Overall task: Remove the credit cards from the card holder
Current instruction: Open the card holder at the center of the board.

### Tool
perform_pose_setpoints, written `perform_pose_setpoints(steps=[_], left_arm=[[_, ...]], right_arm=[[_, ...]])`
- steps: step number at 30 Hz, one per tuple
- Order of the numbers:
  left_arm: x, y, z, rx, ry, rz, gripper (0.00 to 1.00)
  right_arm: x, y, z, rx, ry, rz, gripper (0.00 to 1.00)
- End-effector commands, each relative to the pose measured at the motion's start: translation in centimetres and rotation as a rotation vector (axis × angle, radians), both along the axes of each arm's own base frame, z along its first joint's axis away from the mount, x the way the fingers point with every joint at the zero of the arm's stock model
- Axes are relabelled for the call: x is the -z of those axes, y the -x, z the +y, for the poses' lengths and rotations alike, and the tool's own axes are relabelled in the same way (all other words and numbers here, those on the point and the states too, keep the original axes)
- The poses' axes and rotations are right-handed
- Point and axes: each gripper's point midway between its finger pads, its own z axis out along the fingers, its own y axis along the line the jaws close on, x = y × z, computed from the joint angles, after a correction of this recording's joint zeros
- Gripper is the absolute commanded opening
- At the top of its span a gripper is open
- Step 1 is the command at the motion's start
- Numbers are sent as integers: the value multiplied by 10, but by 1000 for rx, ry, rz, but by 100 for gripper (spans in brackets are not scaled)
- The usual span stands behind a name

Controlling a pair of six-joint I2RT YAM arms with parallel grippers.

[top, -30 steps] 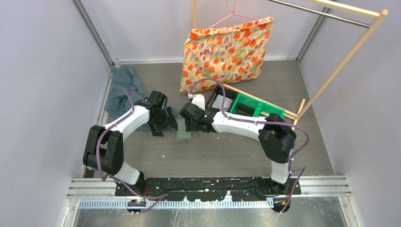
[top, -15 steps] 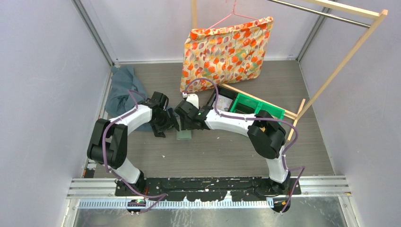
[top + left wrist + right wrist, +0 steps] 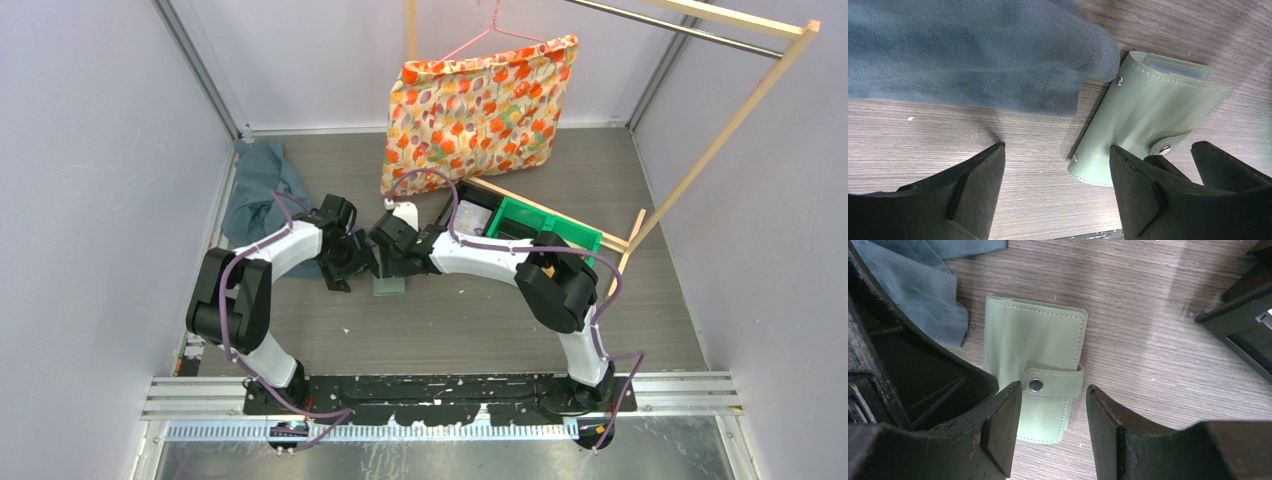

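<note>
Here, the pale green card holder (image 3: 1033, 345) lies flat and snapped shut on the wooden table (image 3: 1148, 315), between both arms. The left gripper (image 3: 1055, 155), at its left edge, has its fingers spread wide. The right gripper (image 3: 1053, 395) has its fingers apart either side of the strap, pinching nothing. Farther left, the blue-grey cloth (image 3: 973, 50) lies close to a corner of the holder.

Three cameras: one high and fixed, two riding the wrists, all meeting at the card holder (image 3: 390, 287).

The top camera sits above and behind the arm bases and looks down and forward over the whole surface (image 3: 450, 320) to the far wall. The left wrist camera looks out past the left claw (image 3: 1058, 160), very near the wood. The right wrist camera looks steeply down past the right claw (image 3: 1054, 397), equally near. All three views share the card holder and the edge of the blue-grey cloth (image 3: 262, 185) beside it.
</note>
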Motion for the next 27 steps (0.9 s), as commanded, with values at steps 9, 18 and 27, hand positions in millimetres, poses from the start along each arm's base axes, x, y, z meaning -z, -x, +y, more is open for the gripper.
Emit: perform_pose_setpoints(steps=[9,18,27], left_arm=[[6,2,5,-4,-25,15,77],[7,2,7,-3,-32,16,77],[7,3,7,-3,-36,18,77]], right_arm=[[-5,-16,13,-31,3,-51,49],[-11,-20,2,-17,32,-69,42],[-15,-18,-6,2,27,-80,26]])
